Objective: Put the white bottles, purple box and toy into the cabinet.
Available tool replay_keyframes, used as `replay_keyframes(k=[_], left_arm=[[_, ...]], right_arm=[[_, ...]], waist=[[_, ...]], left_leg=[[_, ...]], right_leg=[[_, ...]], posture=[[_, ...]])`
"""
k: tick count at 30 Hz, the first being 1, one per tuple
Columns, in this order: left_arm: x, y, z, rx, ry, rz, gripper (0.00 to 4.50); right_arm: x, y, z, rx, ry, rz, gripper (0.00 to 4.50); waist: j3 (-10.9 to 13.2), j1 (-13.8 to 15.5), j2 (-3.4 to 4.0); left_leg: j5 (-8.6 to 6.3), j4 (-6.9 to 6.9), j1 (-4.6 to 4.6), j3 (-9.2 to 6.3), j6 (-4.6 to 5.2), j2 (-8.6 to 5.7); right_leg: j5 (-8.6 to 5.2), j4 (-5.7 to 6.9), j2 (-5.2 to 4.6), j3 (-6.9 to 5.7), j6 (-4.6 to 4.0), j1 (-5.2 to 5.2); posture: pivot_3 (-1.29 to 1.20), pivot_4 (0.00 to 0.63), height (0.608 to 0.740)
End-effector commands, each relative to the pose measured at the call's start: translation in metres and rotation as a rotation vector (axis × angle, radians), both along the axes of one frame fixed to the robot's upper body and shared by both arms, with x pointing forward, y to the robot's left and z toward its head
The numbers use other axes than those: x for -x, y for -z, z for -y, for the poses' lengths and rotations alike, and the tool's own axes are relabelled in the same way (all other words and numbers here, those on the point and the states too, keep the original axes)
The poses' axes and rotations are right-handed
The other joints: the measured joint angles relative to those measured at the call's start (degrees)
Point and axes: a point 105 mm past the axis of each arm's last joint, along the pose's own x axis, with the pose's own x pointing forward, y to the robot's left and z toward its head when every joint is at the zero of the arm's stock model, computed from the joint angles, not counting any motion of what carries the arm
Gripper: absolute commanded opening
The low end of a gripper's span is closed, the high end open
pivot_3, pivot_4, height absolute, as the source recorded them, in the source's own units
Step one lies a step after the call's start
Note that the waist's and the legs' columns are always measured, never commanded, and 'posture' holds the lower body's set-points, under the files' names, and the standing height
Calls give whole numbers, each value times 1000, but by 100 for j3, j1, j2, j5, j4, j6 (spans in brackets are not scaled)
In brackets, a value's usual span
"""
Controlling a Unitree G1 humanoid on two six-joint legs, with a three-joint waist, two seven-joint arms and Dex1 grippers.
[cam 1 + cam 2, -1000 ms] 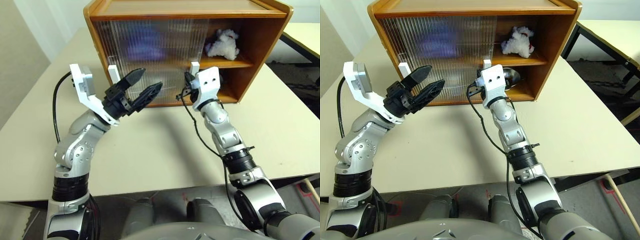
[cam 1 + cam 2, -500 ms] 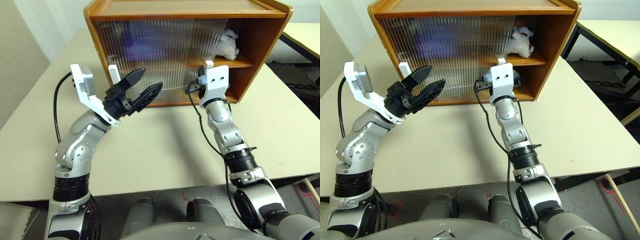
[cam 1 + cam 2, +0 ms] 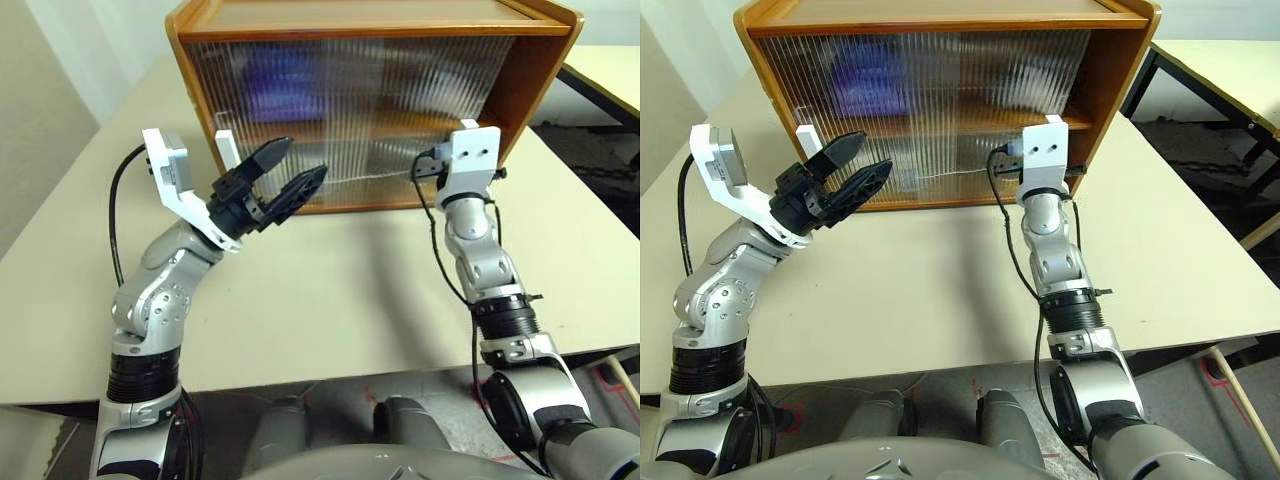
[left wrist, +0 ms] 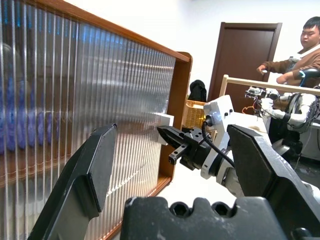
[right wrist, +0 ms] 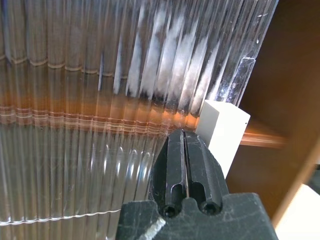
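Right gripper (image 5: 184,145) with jaws pressed shut beside the white handle (image 5: 221,131) on the cabinet (image 3: 540,60) door. Left gripper (image 3: 285,170) at nine o'clock, jaws spread, empty. Purple box (image 3: 285,85) blurred behind ribbed door.

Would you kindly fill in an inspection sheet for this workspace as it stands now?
Surface: pale table, bare in front of the cabinet.
Job's things: cabinet with both ribbed doors across its front; purple box a blur behind them; toy a white blur behind the right one; bottles not discernible.
Clutter: nothing seen.
Grippers: left gripper open, holding nothing; right gripper shut, beside the white door handle.
Cables: black leads along both forearms.
Surroundings: a second table at right; a person seated in the left wrist view.
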Motion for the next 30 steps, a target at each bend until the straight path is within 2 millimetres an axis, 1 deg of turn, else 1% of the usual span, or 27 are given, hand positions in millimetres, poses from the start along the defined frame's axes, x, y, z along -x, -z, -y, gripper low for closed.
replay_keyframes(k=[1, 14, 22, 24, 26, 28, 30], left_arm=[[1, 0, 4, -12, 15, 9, 4500], [1, 0, 5, -12, 19, 10, 4500], [0, 0, 5, -12, 19, 9, 4500], [0, 1, 6, -11, 21, 9, 4500], [0, 1, 6, -11, 21, 8, 4500], [0, 2, 6, -11, 20, 6, 4500], [1, 4, 4, -12, 15, 1, 4500]], right_arm=[[-1, 8, 19, 12, 85, -27, 9], [-7, 11, 53, 38, 195, -33, 9], [-7, 10, 61, 43, 217, -29, 9], [-7, 10, 60, 48, 202, -28, 9], [-5, 11, 52, 46, 149, -30, 9], [1, 12, 43, 59, 91, -28, 9], [11, 10, 34, 60, 11, 8, 9]], waist=[[0, -4, 0], [0, -26, 0], [0, -44, 0], [0, -42, 0], [0, -40, 0], [0, -39, 0], [0, -48, 0]], left_leg=[[0, 0, 0, 0, 0, 0], [3, 0, 0, 1, 4, -3], [4, 0, -1, 1, 6, -3], [4, 0, -1, 1, 7, -3], [4, 1, -1, 1, 7, -4], [4, 1, -1, 1, 8, -3], [5, -1, -1, 0, 8, -2]], right_leg=[[0, 0, 0, 0, 0, 0], [-1, -2, 1, 5, 2, 1], [-1, -3, 0, 7, 3, 1], [-1, -3, 0, 7, 3, 1], [0, -3, -1, 7, 4, 1], [0, -3, 0, 7, 4, 2], [-2, -4, 1, 7, 6, 3]], posture=[[99, 0, 740], [98, 0, 740], [94, 0, 740], [92, 0, 740], [92, 0, 740], [94, 0, 740], [93, 0, 740]])
